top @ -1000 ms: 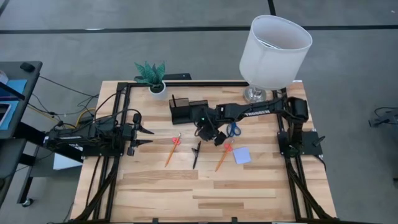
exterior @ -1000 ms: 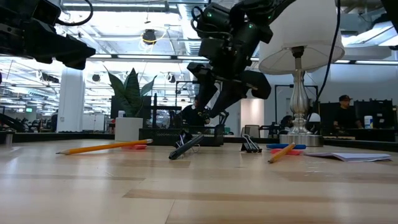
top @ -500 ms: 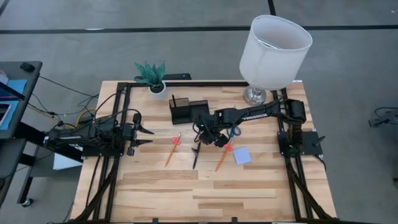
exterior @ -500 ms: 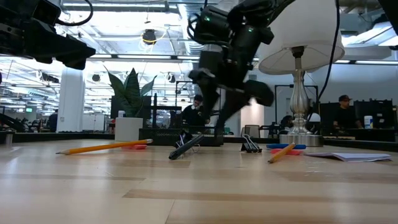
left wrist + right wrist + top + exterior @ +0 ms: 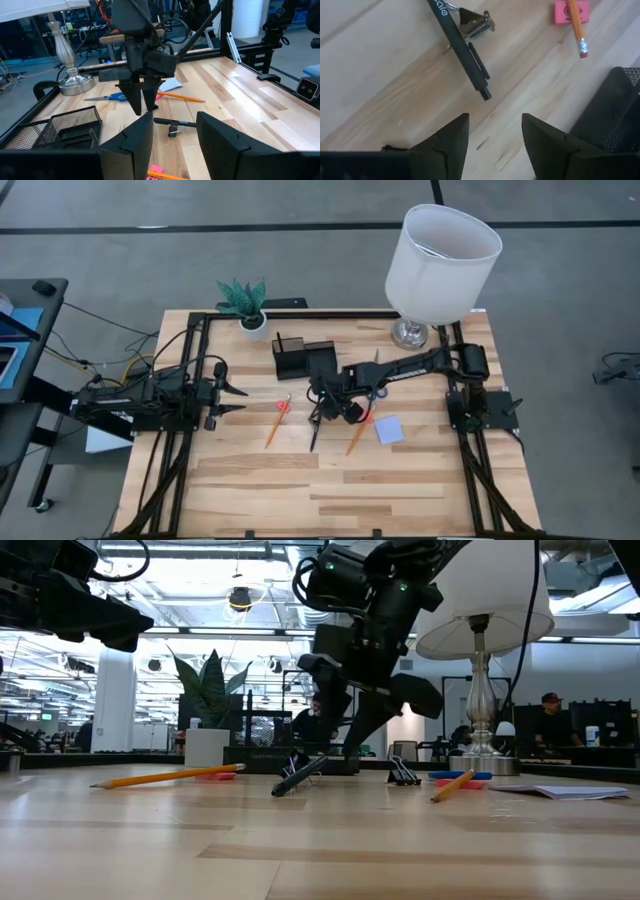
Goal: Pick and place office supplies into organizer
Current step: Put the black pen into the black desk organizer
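**A:** From above, what's different?

**B:** The right gripper (image 5: 324, 405) has slid away from the scissors (image 5: 375, 390) in the last second. It now sits over the upper end of the black pen (image 5: 316, 428), just in front of the organizer (image 5: 300, 357). The left gripper (image 5: 225, 398) waits at the table's left side and hasn't budged.

**A:** And from table height?

**B:** The right arm's fingers point down with daylight between them, hanging above the pen and not touching it. The pen lies propped on a small clip, the organizer close behind it. 1 pencil (image 5: 165, 777) lies well off to one side, the other (image 5: 452, 785) on the far side near the note pad (image 5: 560, 792).

**A:** Left wrist camera?

**B:** Its own 2 fingers stand apart with nothing between them. Beyond them the right arm's fingertips hover above the pen.

**A:** Right wrist camera?

**B:** Its fingers are spread and empty. The pen runs slantwise beyond them, with the small clip (image 5: 475, 24) touching its side. The pink eraser (image 5: 571, 12) lies under a pencil tip further off, and a corner of the organizer's mesh shows.

**A:** So where does that leave the job?

**B:** I'd say the pen is the chosen item and the approach is nearly done. A thin, dark, pen-like stick shows in the organizer from above. The gripper needs to drop and straddle the barrel. The clip may get nudged or caught along with it.
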